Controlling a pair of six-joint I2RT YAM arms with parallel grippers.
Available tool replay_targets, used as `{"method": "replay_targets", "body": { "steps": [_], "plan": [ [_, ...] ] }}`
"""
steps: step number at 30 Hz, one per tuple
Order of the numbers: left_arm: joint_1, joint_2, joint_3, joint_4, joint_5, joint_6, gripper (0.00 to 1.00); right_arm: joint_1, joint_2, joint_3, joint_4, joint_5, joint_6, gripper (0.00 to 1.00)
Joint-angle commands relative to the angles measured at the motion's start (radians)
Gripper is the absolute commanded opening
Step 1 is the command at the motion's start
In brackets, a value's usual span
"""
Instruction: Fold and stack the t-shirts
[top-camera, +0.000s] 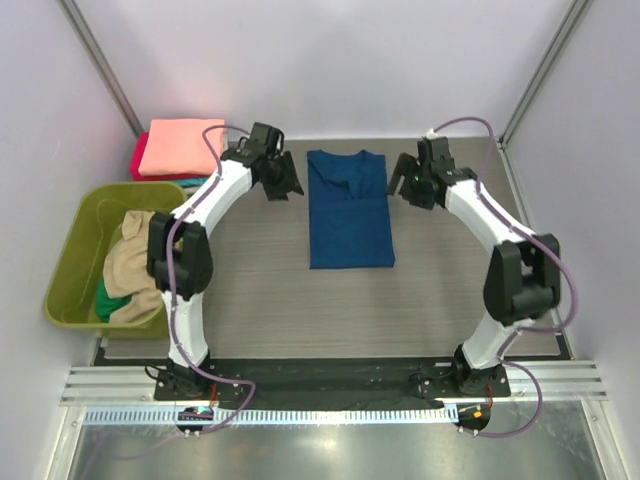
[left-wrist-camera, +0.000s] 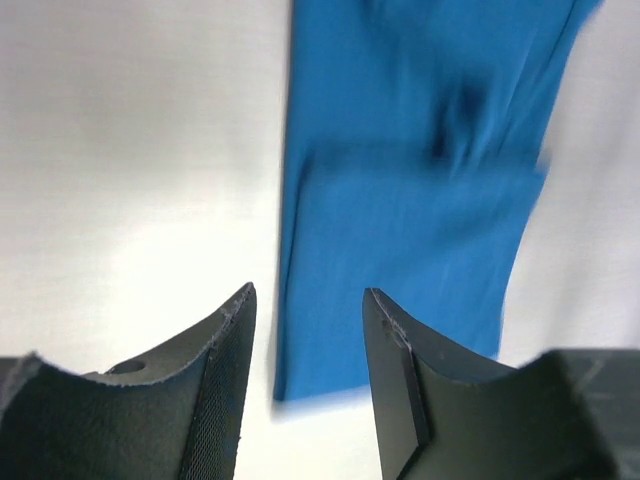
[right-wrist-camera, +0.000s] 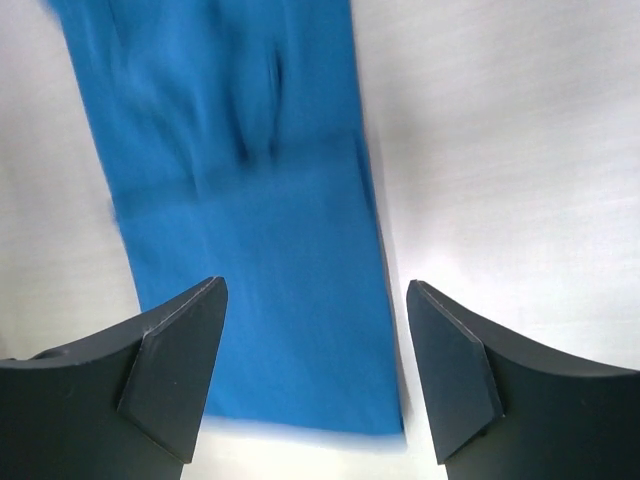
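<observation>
We're hovering L gripper (top-camera: 289, 188) & R gripper (top-camera: 405, 186), left half open, right open, both empty, flanking navy t-shirt (top-camera: 349, 215) near table (top-camera: 250, 295) far edge. Sides look folded, so next probably needs hem-to-collar fold.

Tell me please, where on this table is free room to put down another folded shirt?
Free: the strip of table between the navy shirt and the arm bases; also right of that shirt. Crowded: far left, with the shirt stack and tub.

folded t-shirt (top-camera: 350, 215): on the surface (top-camera: 280, 300), between my left pincer (top-camera: 283, 185) and right pincer (top-camera: 408, 188). t-shirt stack (top-camera: 180, 148): far left corner. tub (top-camera: 75, 240): nearer, left edge, loose t-shirts (top-camera: 130, 268) inside.
</observation>
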Motion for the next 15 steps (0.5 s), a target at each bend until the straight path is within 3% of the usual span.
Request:
{"method": "replay_targets", "body": {
  "steps": [1, 6, 15],
  "plan": [
    [-0.030, -0.214, -0.257, 0.137, 0.049, -0.028, 0.48, 0.007, -0.162, -0.236, 0.062, -0.102, -0.006, 0.79],
    [-0.088, -0.389, -0.622, 0.299, 0.061, -0.060, 0.48, 0.005, -0.310, -0.496, 0.168, -0.234, 0.011, 0.76],
    [-0.148, -0.467, -0.908, 0.500, 0.070, -0.145, 0.46, 0.005, -0.313, -0.686, 0.307, -0.329, 0.040, 0.68]
  ]
}}
